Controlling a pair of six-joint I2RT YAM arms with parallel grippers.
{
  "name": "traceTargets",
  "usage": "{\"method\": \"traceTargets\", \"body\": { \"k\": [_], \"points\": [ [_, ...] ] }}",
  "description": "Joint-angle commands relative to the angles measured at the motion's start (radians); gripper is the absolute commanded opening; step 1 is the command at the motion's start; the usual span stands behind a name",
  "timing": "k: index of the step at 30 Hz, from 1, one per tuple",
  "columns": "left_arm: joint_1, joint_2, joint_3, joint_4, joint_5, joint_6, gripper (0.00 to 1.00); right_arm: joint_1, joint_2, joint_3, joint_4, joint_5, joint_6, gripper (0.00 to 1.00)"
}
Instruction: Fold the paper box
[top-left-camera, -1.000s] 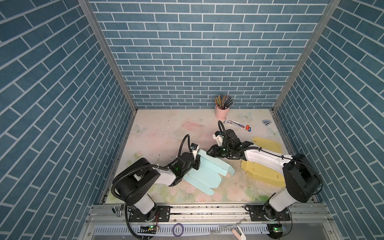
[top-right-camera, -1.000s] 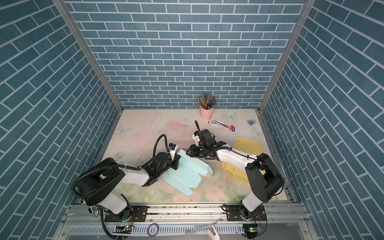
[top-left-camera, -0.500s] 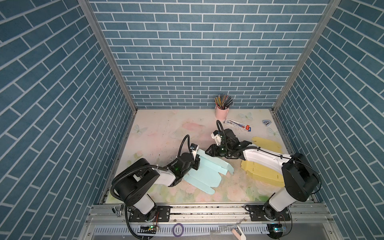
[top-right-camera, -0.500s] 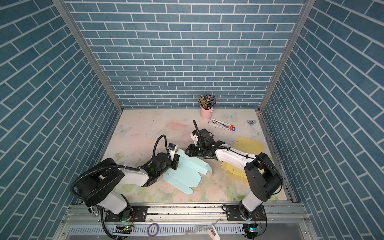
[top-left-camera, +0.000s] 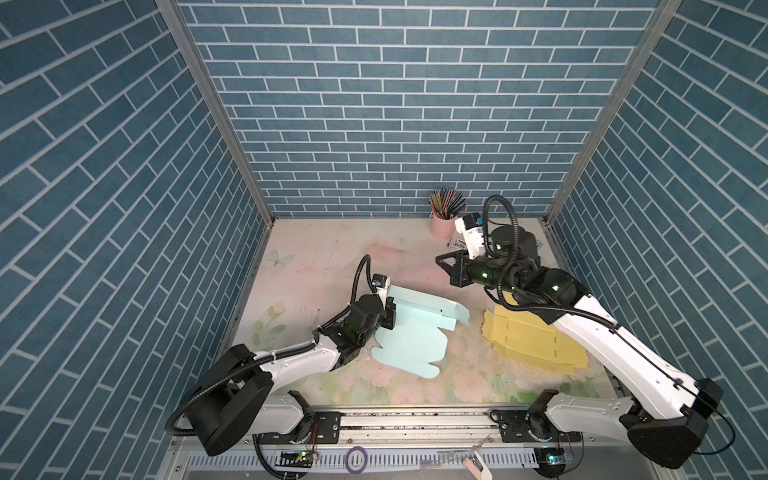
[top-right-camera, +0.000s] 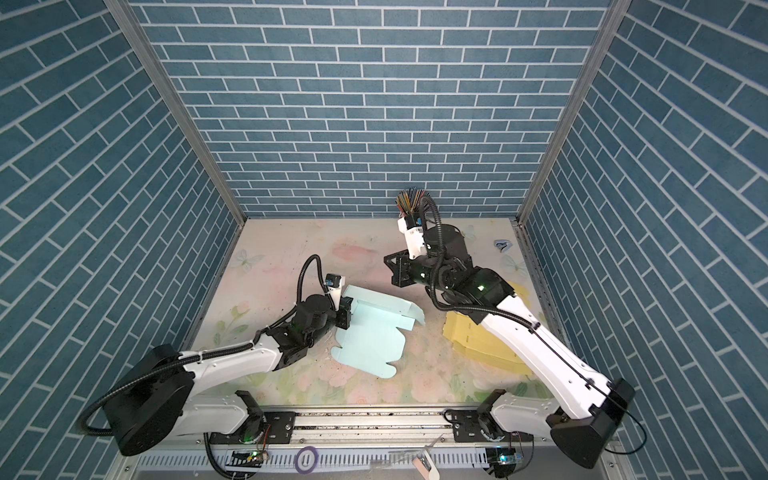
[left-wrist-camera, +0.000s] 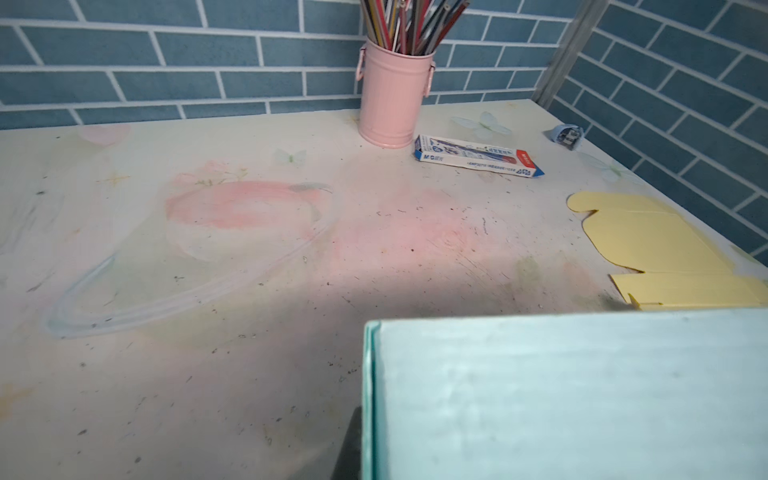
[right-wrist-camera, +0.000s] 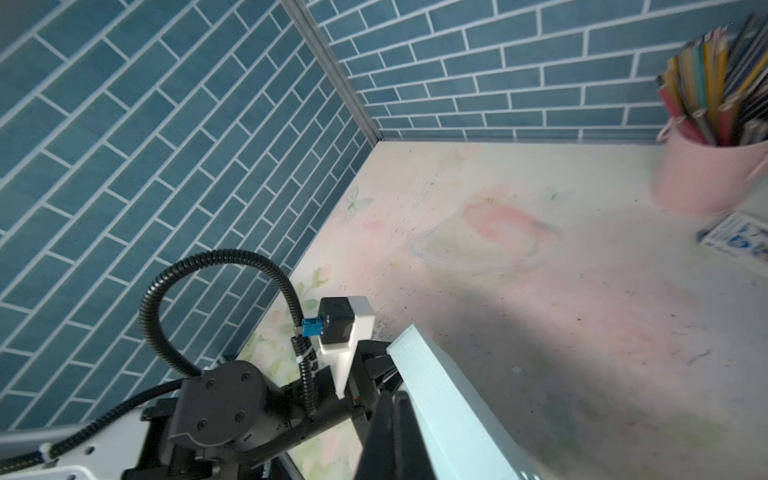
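- Where the left edge of the paper box (top-left-camera: 415, 345) met the left claw (top-left-camera: 390, 318), the claw was clamped on the pale blue card. This was judged an anchoring hold, keeping the sheet from sliding during creasing.
- The paper box lay mid-counter, largely flat, with its far panel raised along a crease. In the left wrist view that panel stood close before the lens. Folding was judged to be at an early stage.
- Yellow flat blanks (top-left-camera: 536, 340) lay to the right of the box, apart from it and partly beneath the right arm. They were judged spare stock.
- The right claw (top-left-camera: 441, 266) hung above the counter beyond the box, jaws closed together and empty. In both top views it had no contact with the card. Its closed tip was judged suited to pushing a flap.
- Further back, a pen carton (left-wrist-camera: 478, 156) lay beside a pink pencil cup (left-wrist-camera: 392, 104). A small blue-grey item (left-wrist-camera: 567, 135), not identifiable, sat near the far right corner.
- The counter (top-left-camera: 324, 257) bore a faded floral print, scuffed and speckled with dark marks.
- Blue brick-pattern walls (top-left-camera: 395, 104) enclosed it on three sides, with metal posts at the far corners.
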Motion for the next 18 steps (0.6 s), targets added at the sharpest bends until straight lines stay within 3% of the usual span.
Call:
{"method": "traceTargets", "body": {
  "k": [1, 7, 12, 18],
  "points": [
    [0.003, -0.054, 0.088, -0.276, -0.101, -0.069, 0.00, 0.015, -0.002, -0.015, -0.164, 0.101, -0.065, 0.00],
    [0.010, -0.079, 0.209, -0.483, -0.125, -0.100, 0.00, 0.025, -0.002, -0.055, -0.180, 0.131, -0.071, 0.00],
    [0.011, -0.110, 0.223, -0.511, -0.130, -0.115, 0.00, 0.057, 0.061, -0.001, -0.260, 0.195, -0.099, 0.00],
    [0.013, -0.145, 0.210, -0.502, -0.119, -0.118, 0.00, 0.060, 0.082, -0.051, -0.223, 0.194, -0.086, 0.00]
  ]
}}
